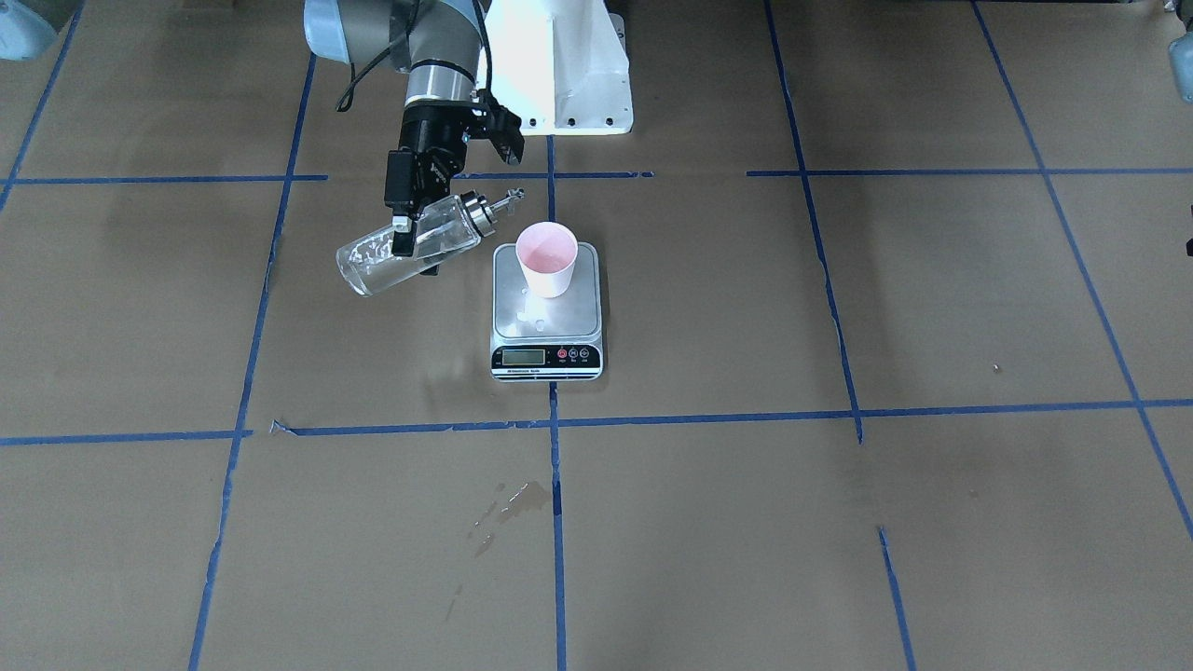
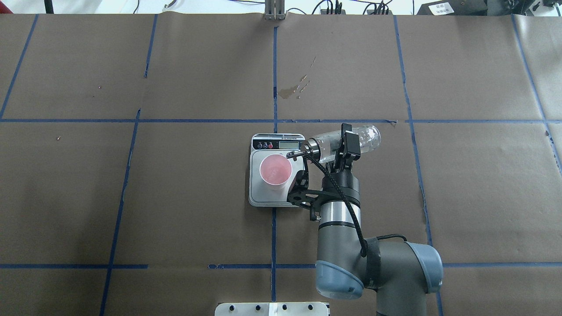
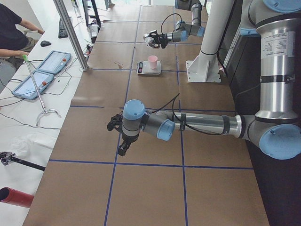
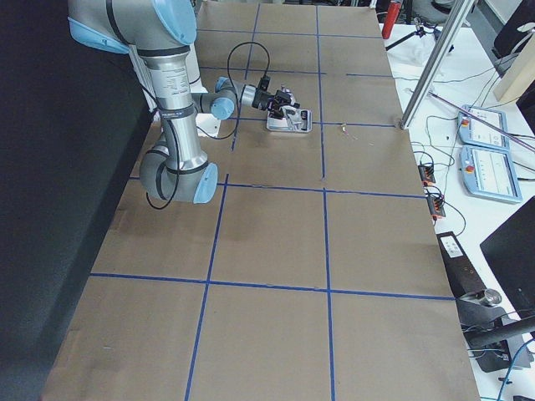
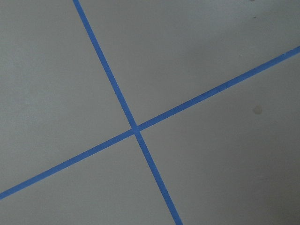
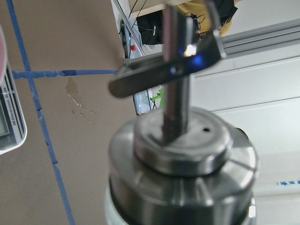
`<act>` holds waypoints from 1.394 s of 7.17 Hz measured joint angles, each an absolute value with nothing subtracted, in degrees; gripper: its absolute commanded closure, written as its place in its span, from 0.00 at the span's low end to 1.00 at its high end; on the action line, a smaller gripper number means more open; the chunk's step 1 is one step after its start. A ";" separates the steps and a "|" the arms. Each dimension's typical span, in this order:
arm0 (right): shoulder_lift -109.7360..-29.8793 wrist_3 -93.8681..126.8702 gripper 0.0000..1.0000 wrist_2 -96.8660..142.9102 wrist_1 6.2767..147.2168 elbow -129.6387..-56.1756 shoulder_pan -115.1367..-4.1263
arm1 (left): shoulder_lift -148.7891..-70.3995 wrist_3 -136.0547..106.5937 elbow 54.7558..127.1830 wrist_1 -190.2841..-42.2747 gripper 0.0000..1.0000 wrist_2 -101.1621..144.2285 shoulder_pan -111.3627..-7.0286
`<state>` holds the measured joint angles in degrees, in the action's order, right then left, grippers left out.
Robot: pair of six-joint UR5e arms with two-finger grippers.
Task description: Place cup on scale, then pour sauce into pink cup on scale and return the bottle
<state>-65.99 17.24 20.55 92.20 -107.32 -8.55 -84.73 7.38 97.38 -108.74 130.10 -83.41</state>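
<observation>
Cup (image 1: 547,259) stands upright on the scale (image 1: 559,321), at the end away from the display. Bottle (image 1: 373,266) is off the bench (image 1: 746,308), tipped near level, with its spout at the cup's rim. Right gripper (image 1: 415,244): fingers clamped on the glass body. Left gripper (image 3: 121,149) hangs over the bench, well apart; I cannot tell how its fingers stand.

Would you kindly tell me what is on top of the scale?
The cup stands upright on the scale, at the end away from its display. The platform around the cup is bare.
</observation>
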 measured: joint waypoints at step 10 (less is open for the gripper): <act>-77.34 67.75 1.00 36.94 89.11 -125.93 -9.45 | -84.57 7.56 97.79 -108.92 0.00 130.17 -85.16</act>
